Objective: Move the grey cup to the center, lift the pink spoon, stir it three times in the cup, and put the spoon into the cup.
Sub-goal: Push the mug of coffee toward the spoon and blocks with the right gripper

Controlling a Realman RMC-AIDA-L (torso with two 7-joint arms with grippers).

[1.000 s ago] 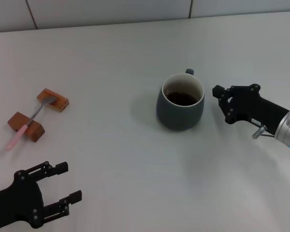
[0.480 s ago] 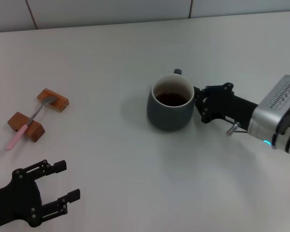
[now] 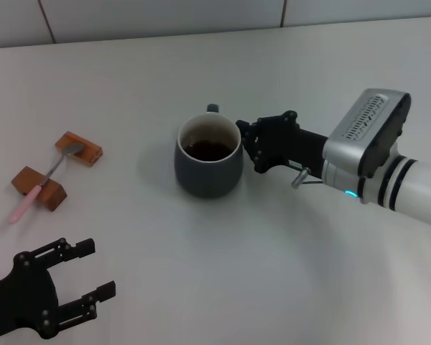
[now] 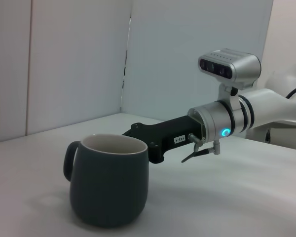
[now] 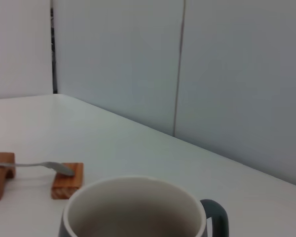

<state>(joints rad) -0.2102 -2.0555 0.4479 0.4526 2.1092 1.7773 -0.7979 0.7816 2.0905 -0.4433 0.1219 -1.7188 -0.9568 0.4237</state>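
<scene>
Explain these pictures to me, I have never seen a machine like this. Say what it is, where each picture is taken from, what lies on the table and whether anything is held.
This is a robot with two arms, each ending in a gripper. One picture looks down from its head; the other two come from cameras on its wrists.

On the white table stands a grey cup with dark liquid in it. To the robot's left, a pink spoon lies across two small wooden blocks.

The right gripper is pressed against the side of the cup, on the robot's right of it. It does not seem to grasp it, more to push. The left gripper is near the table's front edge, open and holding nothing. The spoon is untouched.
</scene>
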